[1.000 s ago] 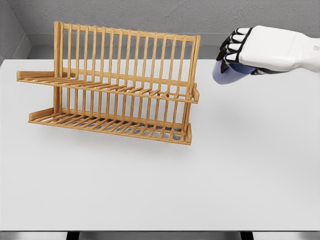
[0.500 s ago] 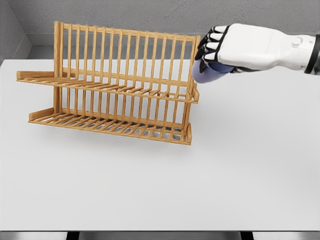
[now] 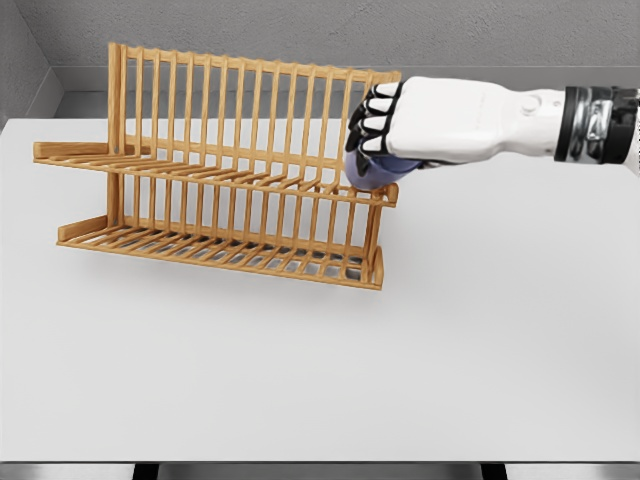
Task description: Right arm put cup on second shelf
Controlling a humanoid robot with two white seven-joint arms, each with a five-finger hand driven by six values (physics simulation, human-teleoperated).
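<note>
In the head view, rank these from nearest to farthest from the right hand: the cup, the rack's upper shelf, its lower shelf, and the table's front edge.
From the right hand:
1. Cup, in its grip.
2. Upper shelf, right end just under the cup.
3. Lower shelf, one tier down.
4. Table front edge, along the picture's bottom.

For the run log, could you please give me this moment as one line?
right hand: shut on cup | cup: over right end of rack's upper shelf, contact unclear | left arm: out of view | placement: not yet done
</note>
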